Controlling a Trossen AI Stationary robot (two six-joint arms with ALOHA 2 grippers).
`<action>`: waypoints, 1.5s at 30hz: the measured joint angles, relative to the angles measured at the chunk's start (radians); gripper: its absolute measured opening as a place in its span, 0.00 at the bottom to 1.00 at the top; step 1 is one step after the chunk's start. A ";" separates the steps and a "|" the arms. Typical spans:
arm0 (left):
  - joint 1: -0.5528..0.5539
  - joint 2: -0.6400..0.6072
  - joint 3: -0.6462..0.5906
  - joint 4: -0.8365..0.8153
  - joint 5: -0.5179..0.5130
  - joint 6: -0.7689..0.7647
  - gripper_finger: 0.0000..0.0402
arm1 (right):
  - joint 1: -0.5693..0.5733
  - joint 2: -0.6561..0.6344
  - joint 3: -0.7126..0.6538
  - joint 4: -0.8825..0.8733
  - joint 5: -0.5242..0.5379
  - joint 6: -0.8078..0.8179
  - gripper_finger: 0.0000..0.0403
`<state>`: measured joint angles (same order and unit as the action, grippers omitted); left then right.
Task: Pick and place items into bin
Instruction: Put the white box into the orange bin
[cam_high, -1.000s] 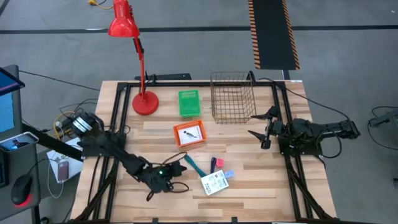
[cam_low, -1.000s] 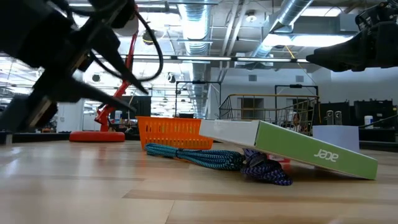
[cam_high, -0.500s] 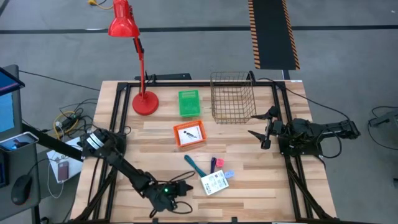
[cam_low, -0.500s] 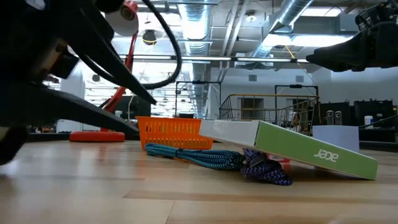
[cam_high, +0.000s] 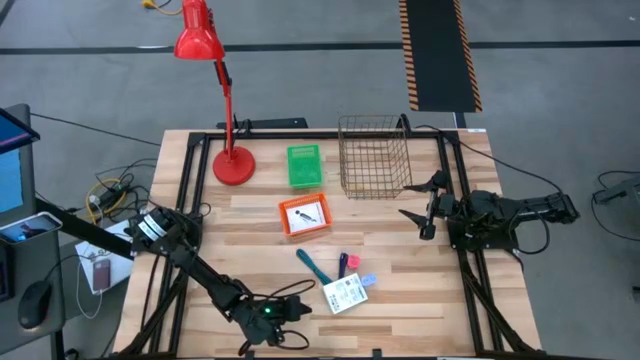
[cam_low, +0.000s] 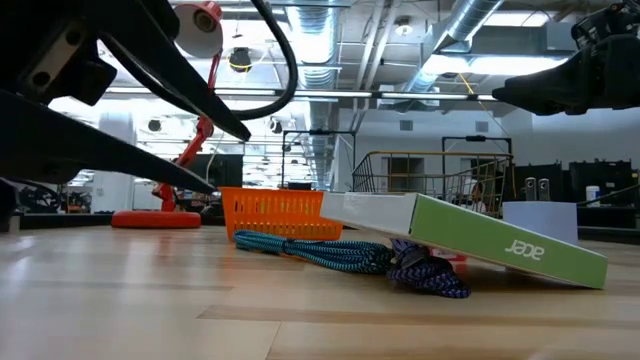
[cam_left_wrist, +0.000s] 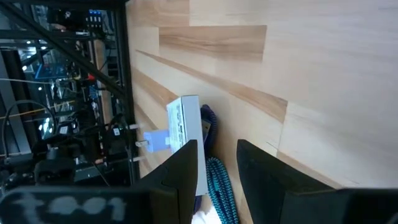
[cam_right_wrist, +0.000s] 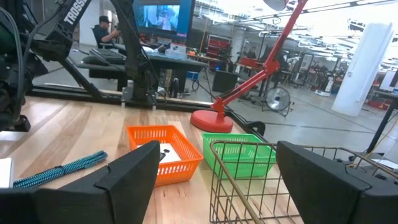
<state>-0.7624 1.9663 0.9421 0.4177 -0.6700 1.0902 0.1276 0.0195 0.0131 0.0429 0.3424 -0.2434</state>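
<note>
Near the table's near edge lie a white printed packet (cam_high: 345, 294), a teal stick-like tool (cam_high: 312, 265), a blue-purple stick-like tool (cam_high: 342, 264), a red-pink block (cam_high: 353, 262) and a light-blue block (cam_high: 368, 281). In the low view the packet (cam_low: 470, 235) rests tilted on the teal cord-like tool (cam_low: 310, 250) and the purple one (cam_low: 430, 275). My left gripper (cam_high: 297, 306) is open, low over the wood just left of the packet (cam_left_wrist: 184, 121), touching nothing. My right gripper (cam_high: 420, 200) hangs open in front of the wire basket (cam_high: 373, 155). A second packet does not show.
An orange bin (cam_high: 303, 215) holding a printed card sits mid-table, with a green bin (cam_high: 303, 165) behind it. The red desk lamp's base (cam_high: 233, 165) stands at the far left. Black frame rails (cam_high: 185, 190) run along both table sides. Bare wood lies left of the items.
My left gripper has moved toward the table's near edge and a little to the right, ending low beside the white packet. Its fingers stay apart. The items have not moved and the right arm has kept still.
</note>
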 joint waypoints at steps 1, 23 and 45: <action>0.000 0.000 0.000 0.000 -0.003 -0.003 0.26 | 0.000 0.000 0.000 0.000 0.000 0.000 0.79; 0.027 0.000 0.000 -0.001 -0.081 -0.004 0.26 | 0.000 0.000 0.000 0.000 0.000 0.000 0.79; -0.011 0.000 0.091 0.000 -0.201 -0.067 0.26 | 0.000 0.000 0.000 0.000 0.000 0.000 0.79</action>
<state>-0.7731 1.9663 1.0332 0.4175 -0.8709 1.0229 0.1274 0.0195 0.0129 0.0425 0.3422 -0.2434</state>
